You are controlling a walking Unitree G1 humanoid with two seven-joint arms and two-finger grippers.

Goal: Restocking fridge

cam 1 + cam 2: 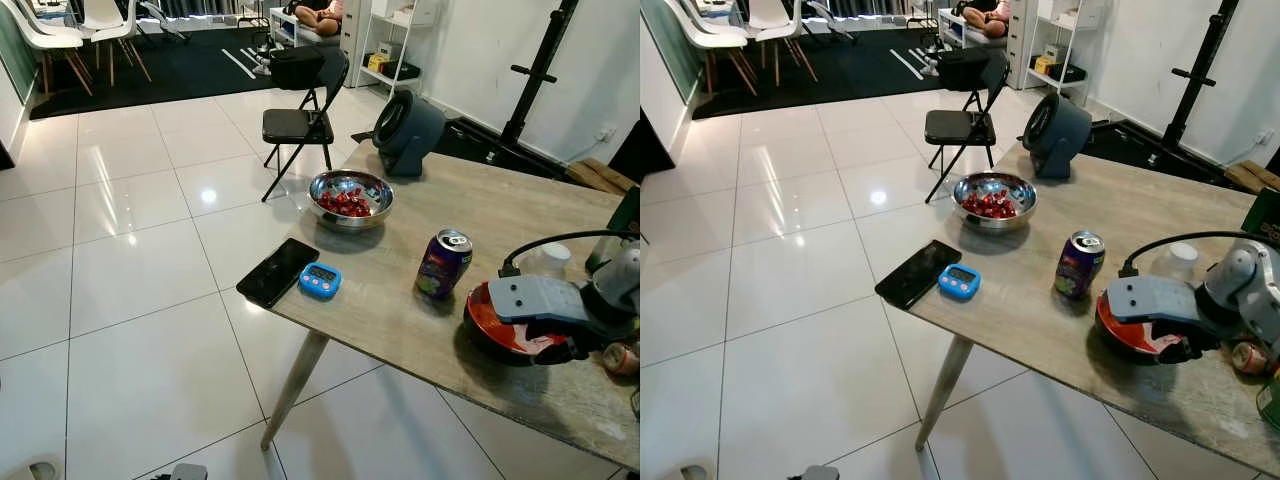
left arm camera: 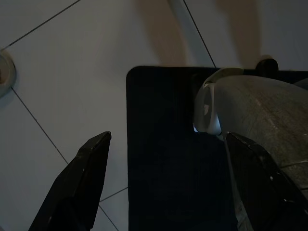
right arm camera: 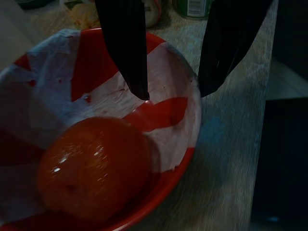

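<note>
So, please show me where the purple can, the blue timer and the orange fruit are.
purple can (image 1: 443, 266): left eye view, middle of its side.
blue timer (image 1: 320, 280): left eye view, on its display face.
orange fruit (image 3: 94, 166): right wrist view, centre of its skin, inside the red bowl (image 3: 180, 166).

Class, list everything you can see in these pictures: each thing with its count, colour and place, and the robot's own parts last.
Table: one, pale wood-grain, right side.
Steel bowl: one, silver, holding red pieces, far table end.
Phone: one, black, table corner.
Timer: one, blue, beside phone.
Soda can: one, purple, mid-table.
Red bowl: one, red, paper-lined, near table edge.
Orange fruit: one, in red bowl.
Fan: one, dark grey, far table corner.
Folding chair: one, black, on floor.
Right gripper: open, over red bowl.
Left gripper: open, above floor.
</note>
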